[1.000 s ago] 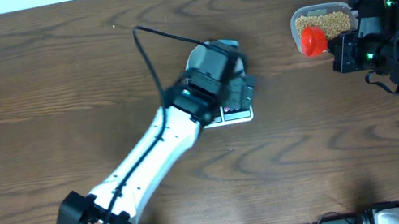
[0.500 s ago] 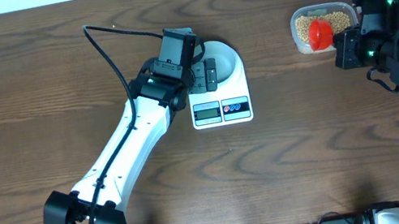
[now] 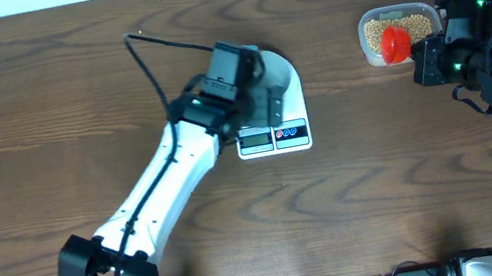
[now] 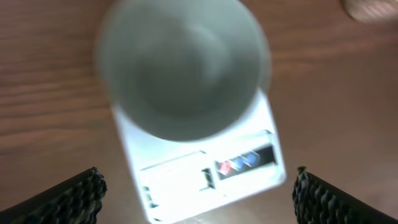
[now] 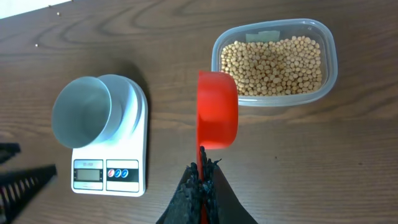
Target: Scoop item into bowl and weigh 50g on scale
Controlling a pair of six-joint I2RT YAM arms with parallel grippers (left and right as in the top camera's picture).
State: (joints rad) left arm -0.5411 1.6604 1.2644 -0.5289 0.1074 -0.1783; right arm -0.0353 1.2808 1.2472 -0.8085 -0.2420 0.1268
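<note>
The white scale stands mid-table with the pale bowl on its platform; the bowl looks empty. My left gripper hovers open right above the bowl, hiding most of it from overhead, with nothing between its fingers. My right gripper is shut on the handle of a red scoop. The scoop hangs at the left end of a clear tub filled with the tan beans. The scoop's cup is turned side-on, so its contents are hidden.
The tub sits at the back right, close to the right arm. The left arm's black cable loops over the table left of the scale. The tabletop is dark wood, with a rail along the front edge.
The left gripper swung from the scale's front to its back left, then returned over the bowl. The red scoop shifted slightly right over the tub, then stayed still.
</note>
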